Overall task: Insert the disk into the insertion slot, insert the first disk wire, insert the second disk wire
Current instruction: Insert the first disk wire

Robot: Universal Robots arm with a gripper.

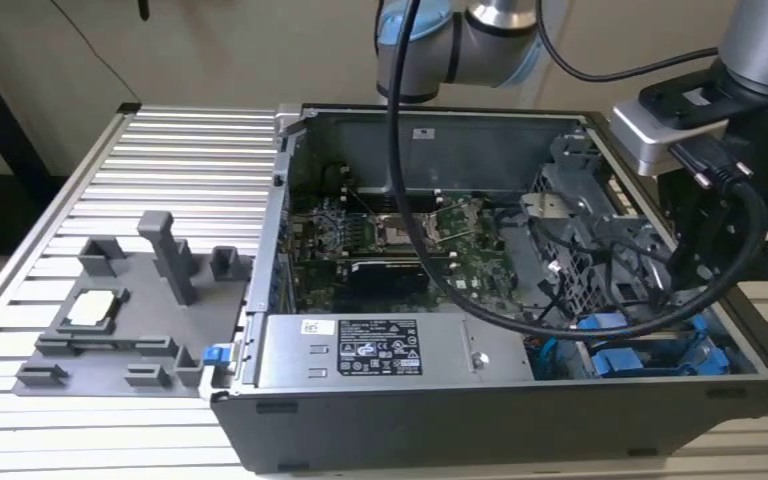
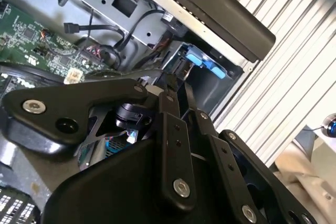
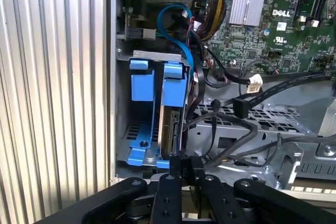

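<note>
Ribbed aluminium worktop point(image 1: 144, 150) bearing an open dark grey computer case point(image 1: 491, 430). In the first wrist view, the silver-grey disk point(image 3: 169, 127), framed by its bright blue plastic carrier, stands edge-on, apparently seated in the grey perforated sheet-metal insertion slot point(image 3: 135, 129). The black end effector point(image 3: 185, 162), fingers drawn together, grips a black wire beside the disk. A black plug-tipped wire point(image 3: 241, 106) lies loose, so both wire insertions seem outstanding.

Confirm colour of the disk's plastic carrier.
Bright blue carrier, framing the disk; it shows best in the first wrist view.
</note>
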